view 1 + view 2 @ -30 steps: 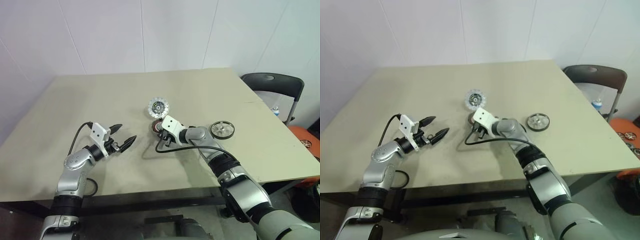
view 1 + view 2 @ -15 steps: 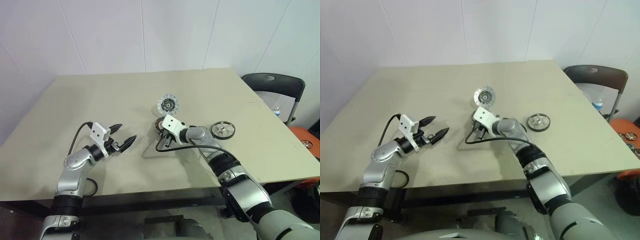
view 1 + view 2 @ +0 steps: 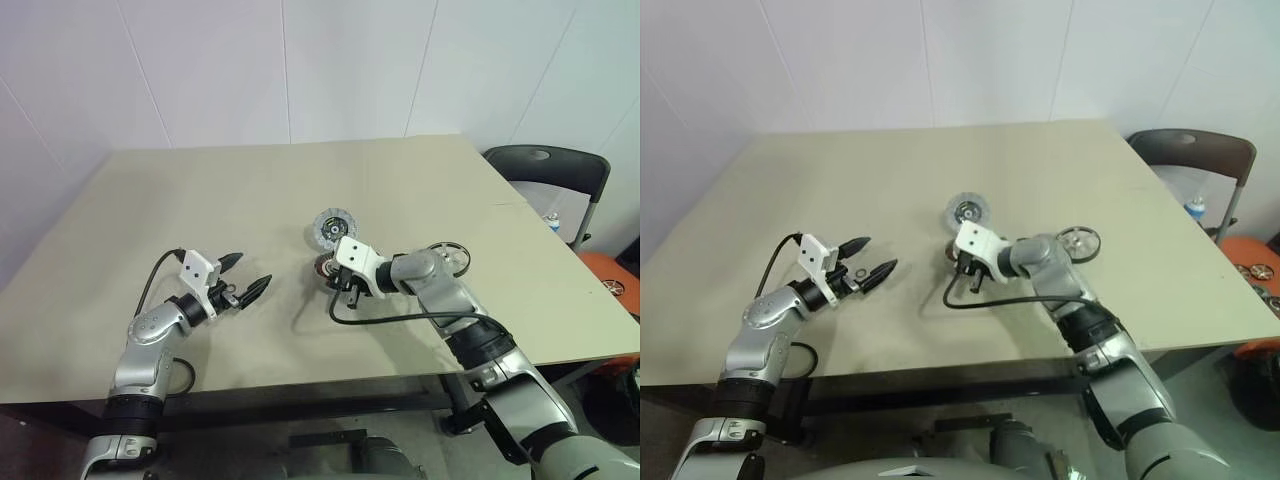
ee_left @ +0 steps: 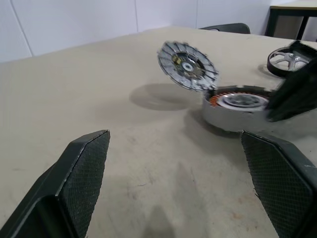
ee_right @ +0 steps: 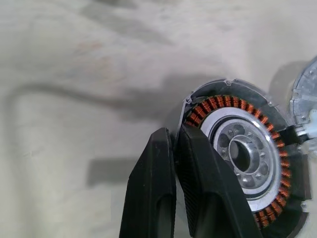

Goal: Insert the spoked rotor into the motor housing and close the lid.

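On the left of the table point(image 3: 150, 190) we see the left gripper point(image 3: 243, 279) held just above the surface with its two fingers spread wide and nothing between them. It points toward the parts in the middle, well short of them.

At the centre of the table sits the housing point(image 4: 234, 107), a shallow grey cup with its orange-copper windings and silver hub exposed. The lid point(image 4: 187, 66) stands tilted up from the housing's far edge, hinged open, its segmented face turned toward the left gripper and its shadow falling on the table to its left. In the head views the lid point(image 3: 331, 227) shows just beyond the housing point(image 3: 327, 264).

The right gripper point(image 5: 174, 144) has its two fingers pressed together, gripping the housing's rim between them. From its wrist view, we see the fingertips point(image 5: 190, 136) lying over the housing's near rim beside the windings. From above, the right gripper point(image 3: 343, 290) slants down just beside the housing.

Further right, the rotor point(image 3: 446, 259) lies flat on the table, partly hidden behind the right forearm. Beyond the table's right edge stands a dark chair point(image 3: 548, 170).
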Robot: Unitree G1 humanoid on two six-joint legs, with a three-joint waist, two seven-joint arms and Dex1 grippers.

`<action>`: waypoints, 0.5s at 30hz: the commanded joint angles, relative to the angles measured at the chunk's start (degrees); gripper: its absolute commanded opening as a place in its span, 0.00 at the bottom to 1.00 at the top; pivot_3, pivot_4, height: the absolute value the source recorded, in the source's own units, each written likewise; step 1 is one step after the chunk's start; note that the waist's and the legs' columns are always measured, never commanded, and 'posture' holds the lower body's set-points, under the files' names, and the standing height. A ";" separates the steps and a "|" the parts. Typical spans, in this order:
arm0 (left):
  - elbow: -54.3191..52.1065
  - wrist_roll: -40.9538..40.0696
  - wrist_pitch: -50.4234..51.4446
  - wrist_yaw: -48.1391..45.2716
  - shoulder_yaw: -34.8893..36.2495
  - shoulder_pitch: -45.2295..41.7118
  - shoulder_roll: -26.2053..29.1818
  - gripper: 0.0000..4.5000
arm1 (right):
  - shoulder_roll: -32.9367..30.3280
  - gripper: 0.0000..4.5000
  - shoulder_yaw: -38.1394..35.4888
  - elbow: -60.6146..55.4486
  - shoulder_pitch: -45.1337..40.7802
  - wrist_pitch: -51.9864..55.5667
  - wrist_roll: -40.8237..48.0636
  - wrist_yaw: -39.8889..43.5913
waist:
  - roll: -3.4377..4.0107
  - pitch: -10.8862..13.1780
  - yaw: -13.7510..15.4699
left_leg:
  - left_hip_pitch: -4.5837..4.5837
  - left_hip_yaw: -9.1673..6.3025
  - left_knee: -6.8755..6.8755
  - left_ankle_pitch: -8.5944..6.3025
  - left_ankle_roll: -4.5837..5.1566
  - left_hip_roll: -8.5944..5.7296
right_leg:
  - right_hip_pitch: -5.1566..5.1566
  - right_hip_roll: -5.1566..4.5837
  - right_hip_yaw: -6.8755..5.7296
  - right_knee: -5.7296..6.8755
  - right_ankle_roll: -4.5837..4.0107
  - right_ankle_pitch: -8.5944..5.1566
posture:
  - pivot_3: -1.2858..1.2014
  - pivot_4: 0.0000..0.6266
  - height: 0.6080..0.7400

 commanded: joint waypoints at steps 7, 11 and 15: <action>-1.07 0.53 -0.93 -0.09 -0.52 -1.08 0.33 1.00 | 0.12 0.07 1.55 -10.32 4.49 7.94 3.40 1.23 | -0.03 -0.02 0.00 | 0.07 0.01 0.01 0.00 0.00 0.00 | 0.06 0.01 0.00 0.00 0.00 0.00 | 0.52 0.00 1.00; -0.75 0.72 -1.02 -0.30 -0.51 -1.23 0.39 1.00 | -0.33 0.07 1.24 -13.70 4.65 10.50 4.85 1.47 | -0.03 -0.02 0.00 | 0.07 0.01 0.00 0.00 0.00 0.01 | 0.06 0.01 0.00 0.00 0.00 0.00 | 0.52 0.00 1.00; -0.46 0.81 -1.15 -0.42 -0.61 -1.33 0.27 1.00 | -0.43 0.07 1.60 -13.81 4.00 10.67 4.82 0.62 | -0.03 -0.02 0.03 | 0.07 0.01 0.00 0.00 0.00 0.00 | 0.07 0.01 0.00 0.00 0.00 0.00 | 0.52 0.00 1.00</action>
